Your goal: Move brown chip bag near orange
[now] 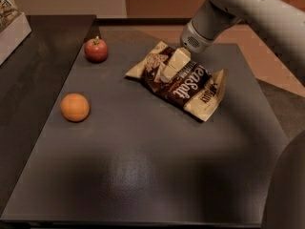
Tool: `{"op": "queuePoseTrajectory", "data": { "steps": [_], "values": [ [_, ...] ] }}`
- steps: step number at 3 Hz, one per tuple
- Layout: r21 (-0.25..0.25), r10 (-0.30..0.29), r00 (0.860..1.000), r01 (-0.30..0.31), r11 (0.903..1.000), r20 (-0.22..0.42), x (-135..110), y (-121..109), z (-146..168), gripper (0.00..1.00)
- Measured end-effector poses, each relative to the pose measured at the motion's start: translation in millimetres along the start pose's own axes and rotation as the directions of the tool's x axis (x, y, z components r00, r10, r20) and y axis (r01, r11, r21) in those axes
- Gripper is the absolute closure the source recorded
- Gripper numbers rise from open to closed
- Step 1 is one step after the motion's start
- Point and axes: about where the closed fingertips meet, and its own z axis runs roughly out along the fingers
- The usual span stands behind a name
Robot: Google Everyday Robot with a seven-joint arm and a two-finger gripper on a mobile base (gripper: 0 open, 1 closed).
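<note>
The brown chip bag [183,82] lies flat on the dark table [143,166], right of centre towards the back. It has tan ends and white lettering. The orange [75,107] sits at the left side of the table, well apart from the bag. My gripper [169,67] comes down from the upper right and rests on the bag's upper-left part, covering some of the chip picture.
A red apple [96,49] with a stem stands at the back left, behind the orange. A white box [12,32] sits on the darker counter at far left. The arm's body fills the upper right and the lower right corner.
</note>
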Motion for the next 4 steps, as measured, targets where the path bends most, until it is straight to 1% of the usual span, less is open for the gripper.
{"op": "queuePoseTrajectory", "data": {
  "steps": [1,2,3,4],
  "values": [
    [0.003,0.003,1.0,-0.003,1.0,-0.014,2.7,0.2,7.1,0.0],
    [-0.001,-0.004,0.999,0.004,1.0,-0.034,6.2,3.1,11.1,0.18],
    [-0.004,-0.009,0.999,0.009,1.0,-0.047,8.3,6.5,11.1,0.41],
    [-0.002,-0.02,0.999,0.02,0.9998,-0.044,5.7,12.5,2.7,0.64]
  ]
}}
